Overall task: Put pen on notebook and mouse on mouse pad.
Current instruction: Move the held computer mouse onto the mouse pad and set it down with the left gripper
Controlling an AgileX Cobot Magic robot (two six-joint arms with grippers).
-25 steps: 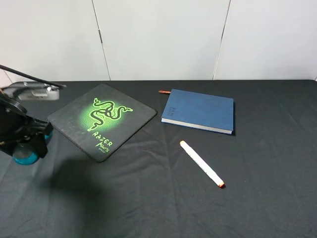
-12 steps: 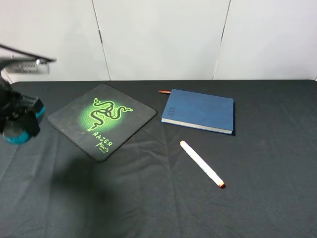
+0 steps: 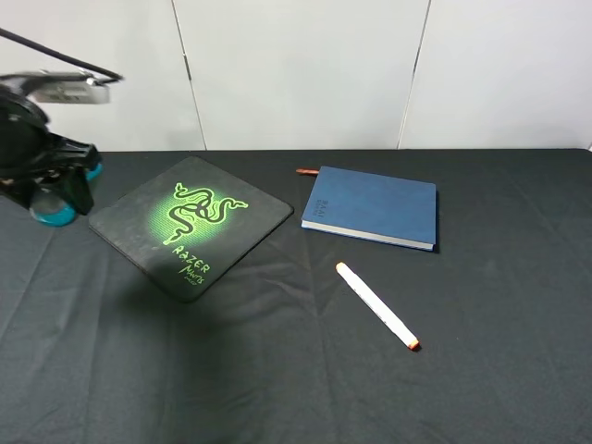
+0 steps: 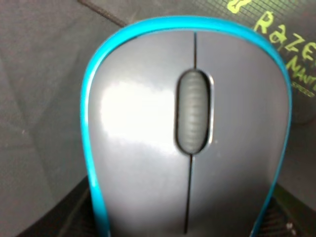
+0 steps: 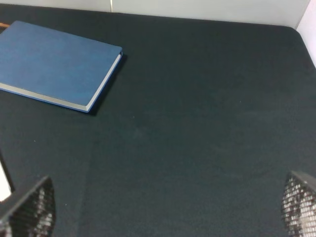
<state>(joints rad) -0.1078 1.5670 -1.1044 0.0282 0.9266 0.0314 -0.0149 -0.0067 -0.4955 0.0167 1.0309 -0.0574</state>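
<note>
Lifting the mouse (image 4: 187, 138) looks done. My left gripper (image 3: 60, 194) has its jaws shut on it, and I can see the teal sides poking out below the arm. A second ago the mouse was low down, close to the front-left part of the tabletop (image 3: 277, 388). Now it is up in the air and farther back, just beside the left corner of the mouse pad (image 3: 190, 225). In the left wrist view the grey top and the wheel fill almost all I can see, and the green letters of the pad peek in at one corner. So the mouse is near the pad but not over its middle yet.

I think the next job is to swing it across to the green snakes and set it down softly. If I let go too soon, it could land half off the edge.

Nothing else has moved. The pen (image 3: 375, 303) lies on the cloth in front of the notebook (image 3: 370, 205) — near it, not touching it. The right gripper (image 5: 165, 205) is wide open and holds nothing, and it hangs above bare cloth beside the notebook. The pen part of the task is not started.
</note>
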